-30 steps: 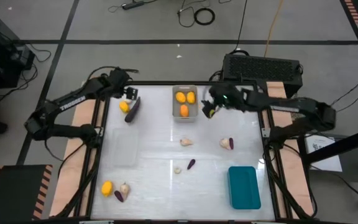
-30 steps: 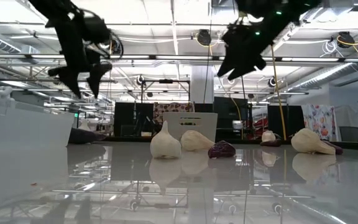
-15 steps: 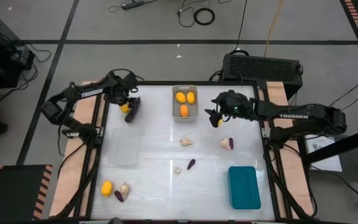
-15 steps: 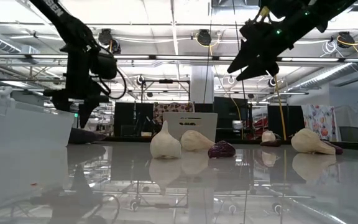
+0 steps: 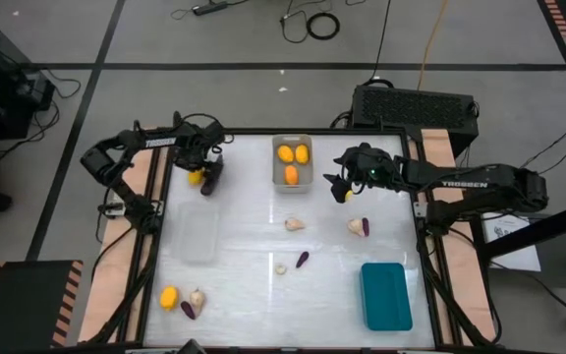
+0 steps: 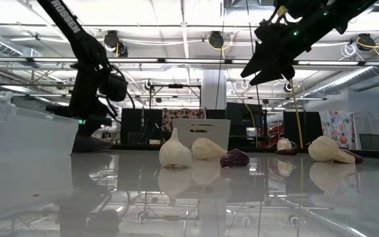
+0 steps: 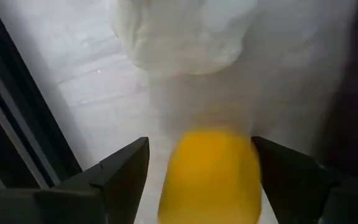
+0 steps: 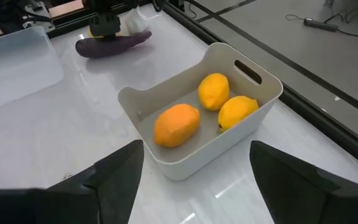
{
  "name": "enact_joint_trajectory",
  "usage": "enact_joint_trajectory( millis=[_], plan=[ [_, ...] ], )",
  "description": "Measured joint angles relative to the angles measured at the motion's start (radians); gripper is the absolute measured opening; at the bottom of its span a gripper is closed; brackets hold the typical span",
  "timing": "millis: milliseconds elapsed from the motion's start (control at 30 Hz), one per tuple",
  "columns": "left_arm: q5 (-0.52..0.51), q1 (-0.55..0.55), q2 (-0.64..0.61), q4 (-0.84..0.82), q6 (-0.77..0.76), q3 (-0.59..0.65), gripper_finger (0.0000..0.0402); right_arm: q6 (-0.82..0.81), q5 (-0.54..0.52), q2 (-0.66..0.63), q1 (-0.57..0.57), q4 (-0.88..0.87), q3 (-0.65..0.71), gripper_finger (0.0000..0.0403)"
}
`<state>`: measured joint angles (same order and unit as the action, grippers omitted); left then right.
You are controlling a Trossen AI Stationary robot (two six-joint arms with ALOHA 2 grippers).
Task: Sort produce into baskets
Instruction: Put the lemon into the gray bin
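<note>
1. The white table (image 5: 254,246) fills the middle of the high view, framed by a dark rail.
2. The left arm reaches in along the far left edge. The left gripper (image 5: 198,172) is down over a yellow fruit (image 7: 210,177), its fingers spread wide on either side of the fruit and not pressing it. An eggplant (image 5: 211,174) lies just beside that fruit.
3. The right arm comes in from the right. The right gripper (image 5: 341,187) hangs above the table near the grey bin, its jaws wide apart and holding nothing.
4. The teal bin (image 5: 385,295) sits at the near right of the table.
5. The clear bin (image 5: 194,232) sits on the left side, nearer than the left gripper.
6. The grey bin (image 8: 253,102) stands at the far middle and holds three yellow-orange fruits (image 8: 176,123).
7. Loose in the middle: a garlic bulb (image 5: 294,224), and to its right another garlic bulb (image 5: 356,226) touching a purple piece (image 5: 365,229).
8. Nearer, around the centre, a small eggplant (image 5: 303,260) lies near a small pale bulb (image 5: 281,268).
9. At the near left corner a yellow fruit (image 5: 169,297), a garlic bulb (image 5: 197,296) and a purple piece (image 5: 188,310) lie close together.
</note>
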<state>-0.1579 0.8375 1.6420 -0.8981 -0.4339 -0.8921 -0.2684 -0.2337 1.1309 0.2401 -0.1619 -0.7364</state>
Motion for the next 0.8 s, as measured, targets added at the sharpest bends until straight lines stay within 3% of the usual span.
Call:
enact_joint_trajectory(
  millis=[800],
  plan=[
    [0.028,-0.002,0.029,-0.096,0.017,-0.003,0.0287,0.026,-0.056,0.000,0.000,0.000,-0.001,0.0286]
  ],
)
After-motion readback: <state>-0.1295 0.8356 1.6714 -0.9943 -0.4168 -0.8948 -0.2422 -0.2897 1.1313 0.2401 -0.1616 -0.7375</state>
